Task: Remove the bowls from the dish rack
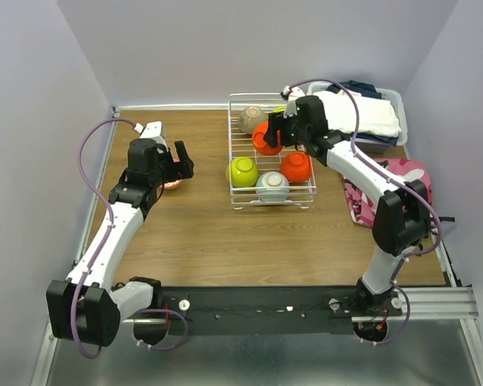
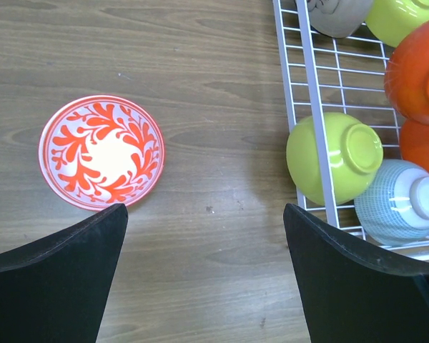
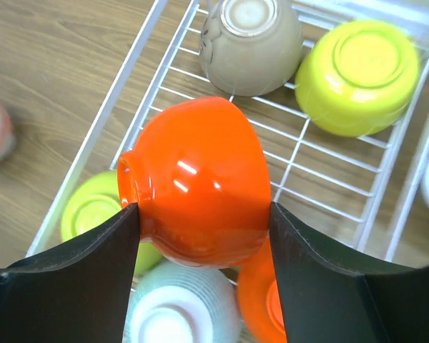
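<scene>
Upper centre of the frame: dish rack (image 1: 232, 153), bowls (image 1: 243, 171) inside, one raised bowl (image 3: 200, 179) above them. Left, on the surface (image 1: 201, 233): lone bowl (image 2: 101, 152).

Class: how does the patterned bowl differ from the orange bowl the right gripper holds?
The patterned bowl is red-on-white, the orange bowl plain. The patterned bowl sits upright on the table; the orange bowl is tipped, clamped in the right gripper over the dish rack. Both are round, glossy.

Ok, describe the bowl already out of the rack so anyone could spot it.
Go left from the white wire dish rack onto the wooden table. One bowl sits upright there, under the left gripper. Only it has red leaves on white.
</scene>
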